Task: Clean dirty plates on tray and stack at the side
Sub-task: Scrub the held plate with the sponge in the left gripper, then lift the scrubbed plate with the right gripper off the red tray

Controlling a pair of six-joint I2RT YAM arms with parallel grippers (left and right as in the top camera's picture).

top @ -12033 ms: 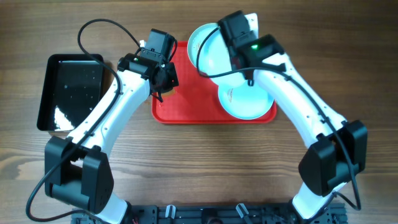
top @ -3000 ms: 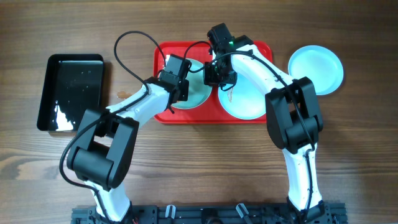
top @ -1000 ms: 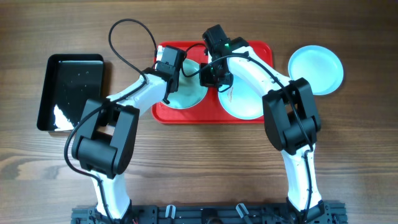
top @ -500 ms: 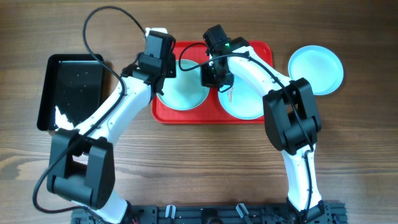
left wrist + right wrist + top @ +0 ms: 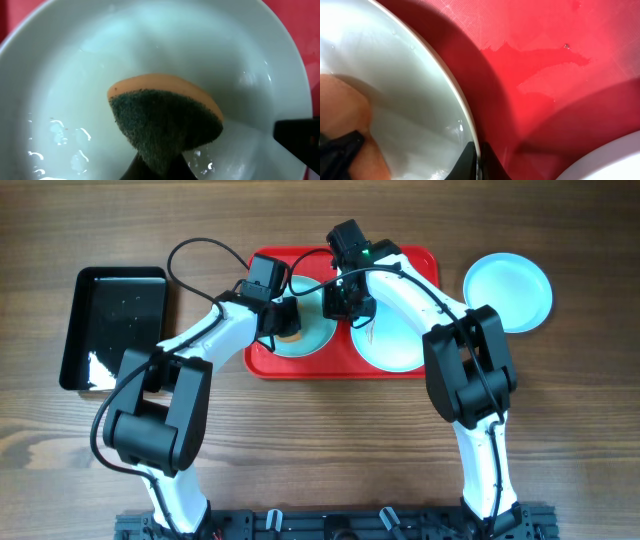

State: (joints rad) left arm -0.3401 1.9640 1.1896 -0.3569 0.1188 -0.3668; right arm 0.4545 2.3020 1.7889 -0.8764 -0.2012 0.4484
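The red tray [image 5: 335,368] holds two pale plates. My right gripper [image 5: 340,305] is shut on the right rim of the left plate [image 5: 315,342]; in the right wrist view the jaws [image 5: 479,157] pinch that rim [image 5: 440,80] from both sides. My left gripper [image 5: 283,320] is shut on an orange sponge with a dark green scouring face [image 5: 165,117] and presses it onto the wet inside of this plate [image 5: 70,70]. The second plate [image 5: 395,345] lies to the right on the tray. The third plate [image 5: 507,290] lies on the table right of the tray.
A black glossy tray [image 5: 113,325] sits on the wooden table at the left. Water film lies on the red tray floor [image 5: 545,65]. The second plate's edge [image 5: 615,160] shows close to my right gripper. Both arms cross over the tray.
My left gripper has swung from the tray's upper left corner down onto the left plate with the sponge. My right gripper has stayed clamped on the rim.
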